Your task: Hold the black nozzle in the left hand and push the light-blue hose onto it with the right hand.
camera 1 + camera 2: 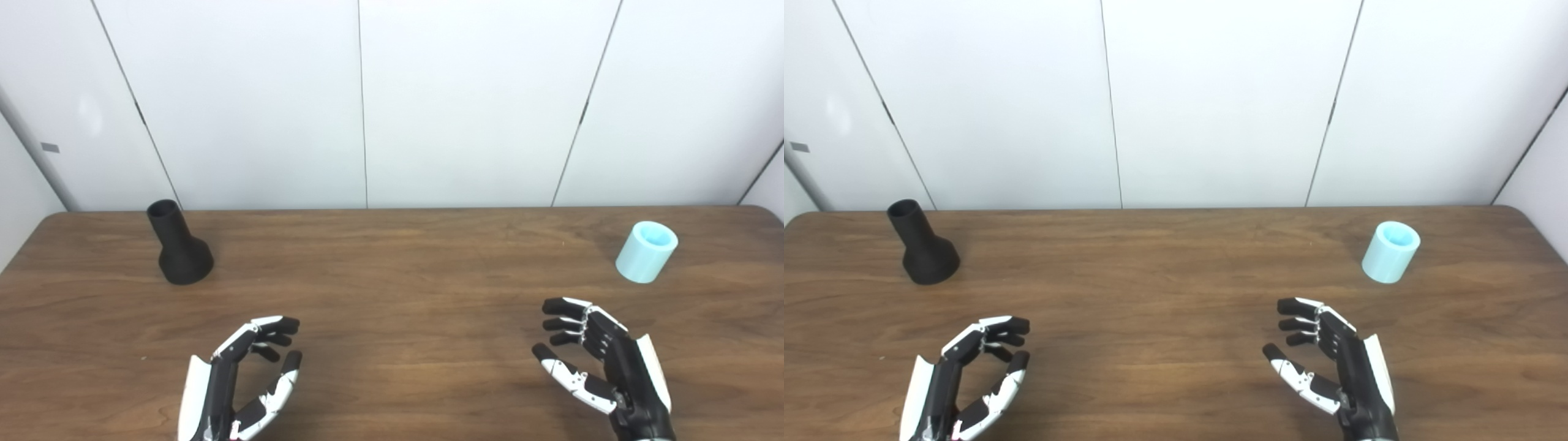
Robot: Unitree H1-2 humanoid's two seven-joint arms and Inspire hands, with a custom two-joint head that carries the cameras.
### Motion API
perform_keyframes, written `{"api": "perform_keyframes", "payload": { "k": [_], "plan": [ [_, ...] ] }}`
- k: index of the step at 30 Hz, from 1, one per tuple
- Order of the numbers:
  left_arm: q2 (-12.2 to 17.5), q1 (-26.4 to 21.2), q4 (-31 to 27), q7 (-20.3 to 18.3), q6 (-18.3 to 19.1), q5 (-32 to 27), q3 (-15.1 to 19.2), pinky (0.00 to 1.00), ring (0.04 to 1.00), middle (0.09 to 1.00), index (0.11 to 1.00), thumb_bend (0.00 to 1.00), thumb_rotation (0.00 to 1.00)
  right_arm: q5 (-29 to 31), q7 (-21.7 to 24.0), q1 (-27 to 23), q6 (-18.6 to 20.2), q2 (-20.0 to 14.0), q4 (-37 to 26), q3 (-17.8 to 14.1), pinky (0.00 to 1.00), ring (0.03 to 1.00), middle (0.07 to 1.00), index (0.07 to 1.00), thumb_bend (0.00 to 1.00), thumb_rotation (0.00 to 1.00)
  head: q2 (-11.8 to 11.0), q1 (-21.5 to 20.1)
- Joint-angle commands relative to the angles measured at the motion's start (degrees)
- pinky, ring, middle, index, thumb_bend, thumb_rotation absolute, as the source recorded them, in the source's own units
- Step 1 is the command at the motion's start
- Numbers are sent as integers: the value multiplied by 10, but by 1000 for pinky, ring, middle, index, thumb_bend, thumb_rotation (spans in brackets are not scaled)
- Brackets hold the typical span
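Now the left hand [236, 380], black with white shells, is at the near left of the table, its fingers [272, 327] curled a little toward the thumb but apart from it, and it holds nothing. At the near right, the right hand [603, 361] has the same pose: fingers spread apart, thumb pointing to the middle of the table, palm empty. Both hands are low over the brown wooden table [404, 275], and they do not touch it.

Further out, the black plastic nozzle with a narrow neck and a wide round base [177, 245] stands upright on its base at the far left of the table, well apart from the left hand, with its open mouth up. On the far right stands the short light-blue hose piece, a hollow cylinder [646, 251], also upright and open at the top, near the right hand but not touching it. Behind the table is a wall of white panels [471, 98].
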Motion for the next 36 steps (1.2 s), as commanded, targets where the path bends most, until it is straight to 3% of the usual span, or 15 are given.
{"api": "perform_keyframes", "payload": {
  "k": [1, 8, 16, 22, 24, 27, 32, 36],
  "plan": [
    [-7, 14, 1, 5, -18, 5, 1, 475, 595, 647, 645, 264, 202, 4, -1, -5, -15, -2, -26, -1, 568, 655, 701, 666, 242, 0, 0, 0],
    [-6, 15, 1, 5, -17, 7, 1, 473, 594, 648, 646, 266, 215, 4, -1, -5, -17, -3, -25, -1, 486, 588, 688, 662, 238, 0, 1, -1],
    [-7, 15, -1, 4, -16, 4, 1, 475, 595, 648, 648, 269, 233, -3, -3, -5, -20, -3, -24, -1, 526, 615, 688, 660, 240, 0, 1, 2],
    [-19, 14, -8, 5, -4, 22, -6, 478, 593, 645, 644, 273, 214, 2, 0, -7, -25, -18, -20, -9, 577, 670, 703, 658, 236, 0, 3, 60],
    [-27, 12, -7, 9, -2, 31, -12, 477, 589, 641, 642, 277, 186, 16, 1, -8, -32, -26, -13, -15, 592, 677, 709, 658, 232, 0, 4, 119],
    [-41, 11, -12, 9, 12, 47, -21, 465, 576, 634, 641, 284, 193, 40, 5, -10, -39, -33, -7, -23, 600, 681, 715, 658, 213, 0, 2, 156],
    [-54, 7, -8, 25, 19, 58, -37, 415, 535, 608, 633, 296, 226, 63, 10, -11, -42, -40, -1, -27, 654, 730, 741, 692, 167, 0, -3, 171],
    [-51, 4, -5, 31, 20, 61, -43, 446, 564, 618, 631, 277, 262, 55, 8, -11, -37, -39, -2, -26, 645, 733, 743, 700, 164, 0, -3, 158]
  ]
}}
